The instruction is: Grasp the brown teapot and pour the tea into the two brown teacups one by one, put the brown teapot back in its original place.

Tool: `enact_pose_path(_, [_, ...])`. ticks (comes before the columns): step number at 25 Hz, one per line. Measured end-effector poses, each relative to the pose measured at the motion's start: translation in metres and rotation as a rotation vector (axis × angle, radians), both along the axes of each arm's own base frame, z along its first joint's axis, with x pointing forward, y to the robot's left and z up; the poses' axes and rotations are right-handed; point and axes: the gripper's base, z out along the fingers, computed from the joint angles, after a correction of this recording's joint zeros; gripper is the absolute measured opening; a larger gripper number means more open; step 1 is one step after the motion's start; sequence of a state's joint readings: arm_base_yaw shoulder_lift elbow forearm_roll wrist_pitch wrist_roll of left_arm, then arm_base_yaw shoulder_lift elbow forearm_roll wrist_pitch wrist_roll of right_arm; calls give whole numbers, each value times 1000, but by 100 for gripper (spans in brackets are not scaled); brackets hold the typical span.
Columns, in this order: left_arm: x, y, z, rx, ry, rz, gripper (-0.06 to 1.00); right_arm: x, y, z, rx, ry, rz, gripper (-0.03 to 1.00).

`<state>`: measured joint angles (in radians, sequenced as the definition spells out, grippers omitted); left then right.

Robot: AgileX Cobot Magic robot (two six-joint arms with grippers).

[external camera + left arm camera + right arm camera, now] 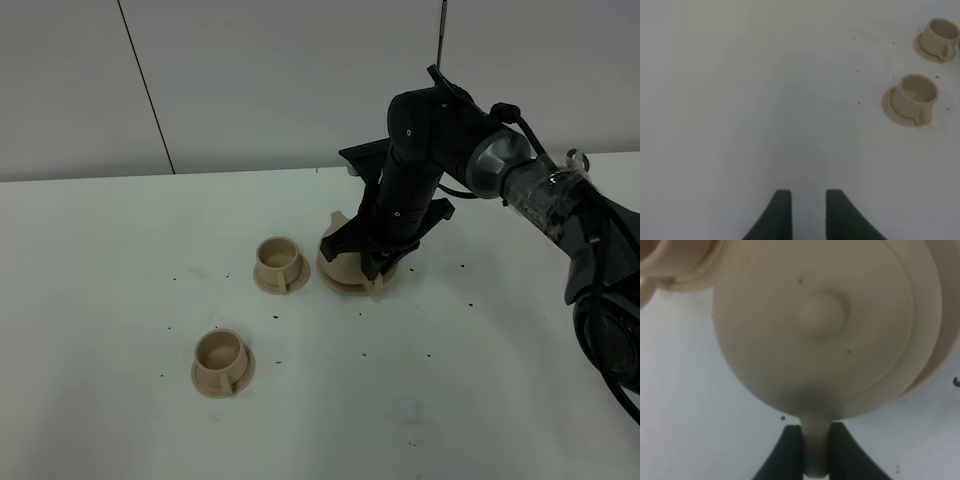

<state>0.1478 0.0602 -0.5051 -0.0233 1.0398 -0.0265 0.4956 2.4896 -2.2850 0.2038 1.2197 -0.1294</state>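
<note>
Close under my right wrist, the brown teapot filled the view, and my right claw was clamped narrow on its loop handle, a finger touching each side. It sat on the wide saucer, and from above my own arm hid most of it. Tight spot: the first teacup stood just beside that saucer, on the spout side! The second teacup stood well apart, nearer the front. Dark specks dotted the white table. My left claw hung above the table, off to one side of both cups, fingers nearly together, holding nothing.

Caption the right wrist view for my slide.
Right gripper gripping the brown teapot by its handle, viewed from above.
</note>
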Motion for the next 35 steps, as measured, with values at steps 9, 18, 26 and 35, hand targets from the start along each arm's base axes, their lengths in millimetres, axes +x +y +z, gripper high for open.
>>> enact_pose_path(9, [0,0,0,0,0,0,24,0,0,0,-2,0,-3,10])
enact_pose_path(18, [0,0,0,0,0,0,24,0,-1,0,-1,9,-43,10])
enact_pose_path(26, [0,0,0,0,0,0,24,1,-3,6,-18,-13,-42,10])
enact_pose_path(35, [0,0,0,0,0,0,24,1,-6,14,-42,-41,-39,10])
